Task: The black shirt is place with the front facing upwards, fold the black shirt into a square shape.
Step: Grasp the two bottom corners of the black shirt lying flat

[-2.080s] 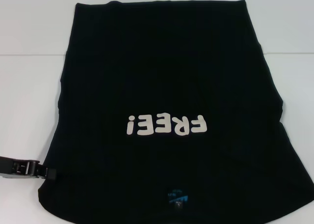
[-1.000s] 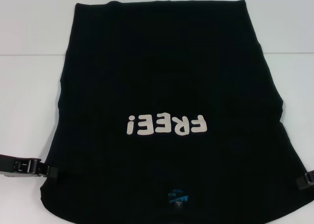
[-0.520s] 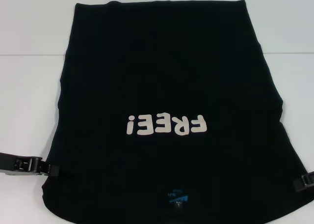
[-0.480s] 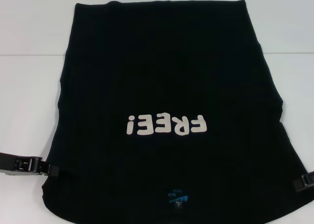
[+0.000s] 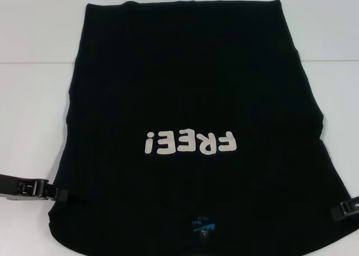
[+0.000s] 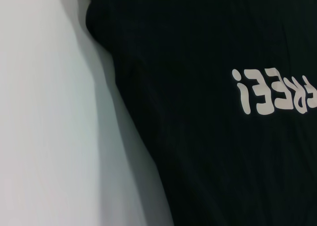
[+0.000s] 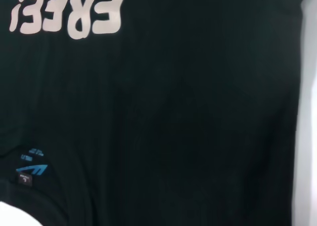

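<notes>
The black shirt [image 5: 190, 99] lay flat across the centre of the white bench [image 5: 33, 99], print up, collar at the frame's bottom. The left gripper [image 5: 59, 196] sat at the lower left edge and the right gripper [image 5: 343, 209] at the lower right, probably flanking the shoulders for a fold; how far either was open I cannot tell. Only the right wrist view showed the blue neck label [image 7: 30, 168] large.

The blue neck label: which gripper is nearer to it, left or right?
Right, slightly. The right gripper sits at the black shirt's right edge, the left gripper at its left edge, with the blue neck label between them.
</notes>
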### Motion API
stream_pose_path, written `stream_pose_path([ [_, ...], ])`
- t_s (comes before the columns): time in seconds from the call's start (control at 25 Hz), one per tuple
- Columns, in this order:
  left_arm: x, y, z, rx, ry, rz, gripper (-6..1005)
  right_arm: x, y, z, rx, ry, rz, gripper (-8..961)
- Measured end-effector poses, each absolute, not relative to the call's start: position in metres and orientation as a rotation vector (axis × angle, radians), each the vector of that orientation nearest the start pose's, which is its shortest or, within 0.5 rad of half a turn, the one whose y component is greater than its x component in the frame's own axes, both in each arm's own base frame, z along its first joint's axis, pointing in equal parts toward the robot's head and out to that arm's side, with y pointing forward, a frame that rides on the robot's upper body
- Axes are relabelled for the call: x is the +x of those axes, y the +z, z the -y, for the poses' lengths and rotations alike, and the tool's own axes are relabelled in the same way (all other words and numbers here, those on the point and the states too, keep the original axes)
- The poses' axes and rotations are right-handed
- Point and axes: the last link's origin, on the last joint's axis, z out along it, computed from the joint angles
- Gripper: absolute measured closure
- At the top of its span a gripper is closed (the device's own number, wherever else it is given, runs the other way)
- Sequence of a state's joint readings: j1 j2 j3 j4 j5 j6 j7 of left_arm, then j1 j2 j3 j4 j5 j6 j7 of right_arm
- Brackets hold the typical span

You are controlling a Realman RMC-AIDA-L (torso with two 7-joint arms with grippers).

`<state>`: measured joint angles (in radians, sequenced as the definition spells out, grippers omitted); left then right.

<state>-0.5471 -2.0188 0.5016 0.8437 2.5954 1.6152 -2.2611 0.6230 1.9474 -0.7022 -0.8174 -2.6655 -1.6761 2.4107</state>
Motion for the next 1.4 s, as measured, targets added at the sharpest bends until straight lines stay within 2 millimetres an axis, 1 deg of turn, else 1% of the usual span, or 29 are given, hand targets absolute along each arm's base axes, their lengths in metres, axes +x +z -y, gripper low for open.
stream_pose_path([
  [0.4, -0.3289, 0.0545, -0.3177, -2.283, -0.116, 1.757, 965, 0.3089, 0.0591, -0.3323, -2.352, -0.235, -1.78, 7],
  [0.76, -0.3289, 0.0545, -0.3178, -2.283, -0.116, 1.757, 965, 0.3171, 0.0669, -0.3286, -2.317, -0.243, -1.793, 6],
  [1.08, -0.3285, 0.0552, -0.319, -2.282, -0.116, 1.752, 965, 0.3175, 0.0636, -0.3291, -2.315, -0.282, -1.786, 6],
  [1.4, -0.3284, 0.0552, -0.3191, -2.283, -0.116, 1.752, 965, 0.315, 0.0616, -0.3312, -2.32, -0.279, -1.779, 7],
])
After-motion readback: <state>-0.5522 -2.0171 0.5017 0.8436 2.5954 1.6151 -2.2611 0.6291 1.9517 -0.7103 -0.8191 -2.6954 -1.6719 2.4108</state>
